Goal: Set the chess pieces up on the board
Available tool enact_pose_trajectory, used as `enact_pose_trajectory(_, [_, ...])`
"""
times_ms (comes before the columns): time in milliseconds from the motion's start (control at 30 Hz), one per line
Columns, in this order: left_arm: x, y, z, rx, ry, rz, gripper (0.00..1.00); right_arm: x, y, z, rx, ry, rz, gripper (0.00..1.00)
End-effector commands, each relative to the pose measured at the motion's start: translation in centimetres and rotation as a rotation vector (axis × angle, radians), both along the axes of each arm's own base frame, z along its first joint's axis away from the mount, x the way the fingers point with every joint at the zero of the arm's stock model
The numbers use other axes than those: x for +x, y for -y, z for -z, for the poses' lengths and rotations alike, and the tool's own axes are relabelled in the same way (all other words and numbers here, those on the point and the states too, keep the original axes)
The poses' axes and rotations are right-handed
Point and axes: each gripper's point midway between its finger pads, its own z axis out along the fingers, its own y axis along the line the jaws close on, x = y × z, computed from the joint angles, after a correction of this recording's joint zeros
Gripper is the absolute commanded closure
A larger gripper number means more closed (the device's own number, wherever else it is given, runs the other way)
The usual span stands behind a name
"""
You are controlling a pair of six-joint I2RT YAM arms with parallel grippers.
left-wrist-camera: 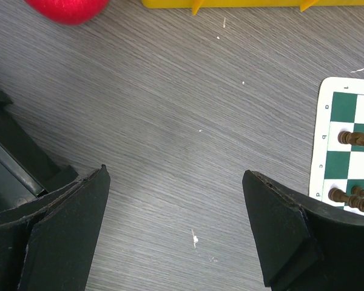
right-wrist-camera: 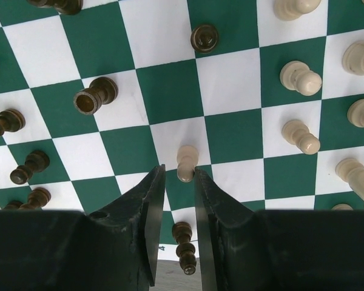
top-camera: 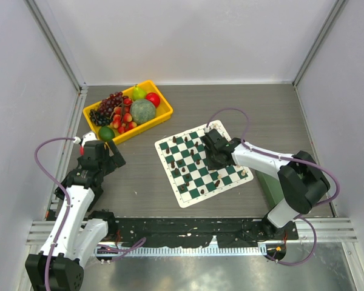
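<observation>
Step in hand, as judged: the right gripper (right-wrist-camera: 177, 182) takes one cream pawn (right-wrist-camera: 186, 163) to move it to its start square.

The pawn looks upright on a white square of the board (right-wrist-camera: 170, 97), near the board edge on the right arm's side. The cream pieces (right-wrist-camera: 300, 77) are bunched toward one board side. The dark pieces (right-wrist-camera: 94, 97) are scattered toward the other, standing upright. One dark piece (right-wrist-camera: 183, 245) stands at the board edge under the fingers.

The right fingers are nearly together, with the pawn's head at their tips. A sliver of gap shows on one side, so it can't be told whether the pads bite.

To do it well:
- Centre the pawn between the pads before squeezing.
- Grip low on the stem so it doesn't tip.
- Lift straight up to clear the neighbours.
- Mind the dark piece just below.

The right arm is stretched from the table's right edge, with the wrist low over the board and the fingers angled down.

The left gripper (left-wrist-camera: 176, 179) has its fingers spread wide and holds nothing. It sits over bare table (left-wrist-camera: 170, 91) near the left edge, beside the yellow fruit bin (top-camera: 164, 112).
</observation>
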Motion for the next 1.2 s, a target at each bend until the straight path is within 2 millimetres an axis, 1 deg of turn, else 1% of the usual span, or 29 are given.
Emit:
enact_pose_trajectory(0, [0.4, -0.5, -1.0, 0.018, 0.039, -0.013, 0.01, 1.5, -0.7, -0.8, 0.018, 0.049, 0.027, 0.68])
enact_pose_trajectory(167, [0.5, -0.5, -1.0, 0.017, 0.036, -0.012, 0.01, 1.4, -0.5, -0.6, 0.014, 0.044, 0.034, 0.68])
enact_pose_trajectory(400, [0.4, -0.4, -0.9, 0.015, 0.033, -0.01, 0.01, 1.4, -0.3, -0.2, -0.002, 0.04, 0.035, 0.74])
enact_pose_trajectory(567, [0.3, -0.6, -1.0, 0.026, 0.036, -0.017, 0.01, 1.4, 0.0, -0.2, -0.007, 0.045, 0.036, 0.74])
enact_pose_trajectory(733, [0.3, -0.6, -1.0, 0.024, 0.033, -0.015, 0.01, 1.3, -0.1, -0.5, -0.004, 0.052, 0.029, 0.81])
enact_pose_trajectory(800, [0.3, -0.5, -1.0, 0.023, 0.034, -0.011, 0.01, 1.5, -0.1, -0.9, 0.006, 0.062, 0.031, 0.86])
enact_pose_trajectory(1000, [0.4, -0.5, -1.0, 0.021, 0.035, -0.009, 0.01, 1.3, 0.6, -3.2, 0.03, 0.11, 0.057, 0.86])
enact_pose_trajectory(1100, [0.4, -0.4, -0.9, 0.015, 0.032, -0.008, 0.01, 1.1, 2.2, -4.1, 0.041, 0.123, 0.102, 0.86])
enact_pose_trajectory(1167, [0.4, -0.2, -0.9, 0.009, 0.034, -0.006, 0.01, 0.7, 3.2, -4.2, 0.056, 0.122, 0.133, 0.86])
